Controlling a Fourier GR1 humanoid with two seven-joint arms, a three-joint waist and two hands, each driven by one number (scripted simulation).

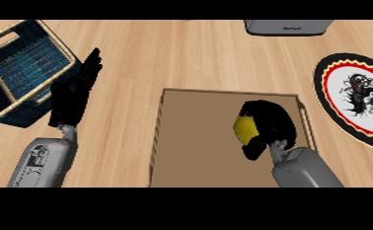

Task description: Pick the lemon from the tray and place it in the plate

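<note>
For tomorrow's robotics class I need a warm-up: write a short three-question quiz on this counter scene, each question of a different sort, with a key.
1. True or false: the lemon already lies on the plate.
2. Which hand curls round the lemon? A) the left hand B) the right hand C) neither
3. Fill in: the object beside the left hand, at the counter's left edge, is a ____.

Key
1. False: the lemon is over the tray, inside the right hand; the plate sits to the tray's right.
2. B. The left hand is open, fingers up, resting by the basket.
3. Basket.
</note>
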